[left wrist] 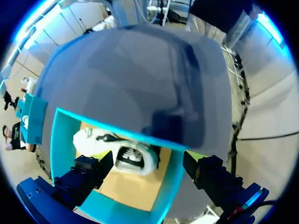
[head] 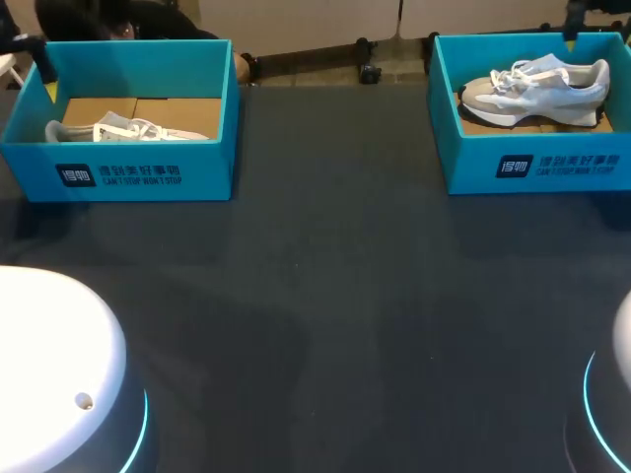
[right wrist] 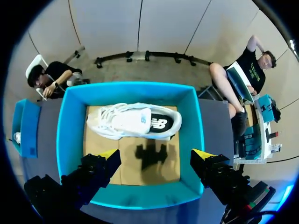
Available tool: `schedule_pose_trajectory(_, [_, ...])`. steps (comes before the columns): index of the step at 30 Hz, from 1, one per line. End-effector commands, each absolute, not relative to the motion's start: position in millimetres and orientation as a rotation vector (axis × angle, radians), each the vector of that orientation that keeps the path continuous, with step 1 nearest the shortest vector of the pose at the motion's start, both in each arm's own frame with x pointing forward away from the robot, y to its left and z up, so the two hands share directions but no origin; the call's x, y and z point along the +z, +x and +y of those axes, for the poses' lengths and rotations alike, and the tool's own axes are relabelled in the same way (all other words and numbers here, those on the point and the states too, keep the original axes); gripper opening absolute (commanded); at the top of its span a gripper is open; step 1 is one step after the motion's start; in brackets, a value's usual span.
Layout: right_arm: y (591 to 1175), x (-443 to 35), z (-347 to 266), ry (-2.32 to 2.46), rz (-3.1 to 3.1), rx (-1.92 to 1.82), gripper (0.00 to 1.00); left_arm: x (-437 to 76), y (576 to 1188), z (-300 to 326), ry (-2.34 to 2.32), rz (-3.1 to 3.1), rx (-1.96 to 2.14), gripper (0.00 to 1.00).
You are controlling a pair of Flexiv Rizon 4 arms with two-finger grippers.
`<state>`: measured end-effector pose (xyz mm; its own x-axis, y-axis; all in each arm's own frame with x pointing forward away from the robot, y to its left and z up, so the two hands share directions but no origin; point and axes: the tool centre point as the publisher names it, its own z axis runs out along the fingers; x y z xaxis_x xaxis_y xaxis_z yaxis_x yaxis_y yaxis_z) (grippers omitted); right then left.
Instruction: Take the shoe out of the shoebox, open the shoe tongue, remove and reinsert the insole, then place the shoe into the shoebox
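A: Head view?
B: Two teal boxes on the dark tabletop, both at its far edge. The left shoebox has the left shoe inside, low behind its front wall. The right shoebox has the right shoe inside, lying across the cardboard floor. The left arm and right arm show only as white bases and, near the top of the view, the tips of their grippers.

A: Left wrist view?
B: The left gripper hangs over the left shoebox. Its fingers are spread wide, one over the inside of the shoebox and one out past its side wall. The left shoe sits inside the shoebox against the wall on the tabletop side. The view is dim there, but the fingers look clear of it, with nothing pinched.

A: Right wrist view?
B: The right gripper is above the right shoebox, over its near wall. The fingers are spread wide and hold nothing. The right shoe lies inside the shoebox along its far wall, laces and side panel showing. The gripper's shadow falls on the cardboard just beside the shoe.
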<state>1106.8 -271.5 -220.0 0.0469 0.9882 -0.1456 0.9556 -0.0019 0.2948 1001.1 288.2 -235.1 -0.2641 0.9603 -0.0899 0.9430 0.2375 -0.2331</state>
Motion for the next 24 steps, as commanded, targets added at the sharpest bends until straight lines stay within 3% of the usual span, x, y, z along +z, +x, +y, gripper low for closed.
schedule_pose_trajectory(1, [1123,-232,-281,2.065,1.999,0.107,1.0,-234,1001,293,-1.864,-2.377,0.513,1.0])
schedule_pose_trajectory(13, [1133,-261,-296,2.084,2.047,0.057,1.0,-228,961,255,-1.882,-2.294,0.727,1.0])
schedule_pose_trajectory(24, [1136,-279,-304,2.069,2.081,0.034,1.0,-217,927,218,-1.916,-2.296,0.655,1.0])
